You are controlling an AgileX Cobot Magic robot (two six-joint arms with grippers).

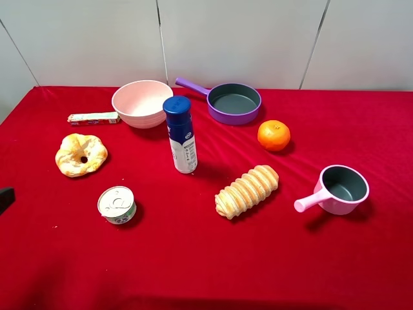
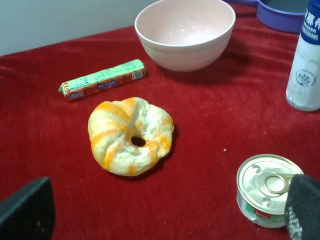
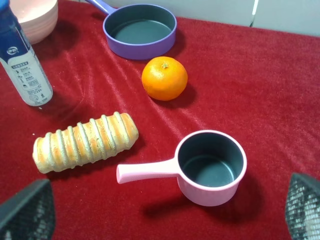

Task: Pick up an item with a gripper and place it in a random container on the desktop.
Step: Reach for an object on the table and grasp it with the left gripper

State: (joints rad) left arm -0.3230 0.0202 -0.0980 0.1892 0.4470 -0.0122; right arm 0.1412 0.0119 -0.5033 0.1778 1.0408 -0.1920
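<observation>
— Where did you stand just then?

— My left pincer [image 2: 167,202] hung spread wide and empty. The ring [image 2: 131,136] of bread lay flat on the tabletop [image 2: 40,130], a little ahead of the pincer and not yet touched. My right pincer [image 3: 167,210] was spread and empty too, well away on the other side.

— So what worried you?

— Mostly the ring. It looked soft and sat low. If I had come down off-centre, I judged one finger would land on top and squash it, or push it along the cloth instead of closing round it.

— Anything nearby?

— The can [image 2: 265,190] sat just beside one of my fingers. With the pincer that wide, a careless descent could have knocked it or caught its rim.

— And the carry?

— The bowl [image 2: 190,59] stood beyond the ring, with a wrapped stick [image 2: 102,79] lying near the way there. A weak pinch on something that squashy might have let it slip out before I reached the bowl. A low carry might have clipped the bowl's rim and tipped or shoved it.

— And overshooting?

— The bottle [image 1: 181,135] stood tall near the bowl. I thought a swing too far that way could topple it.
</observation>
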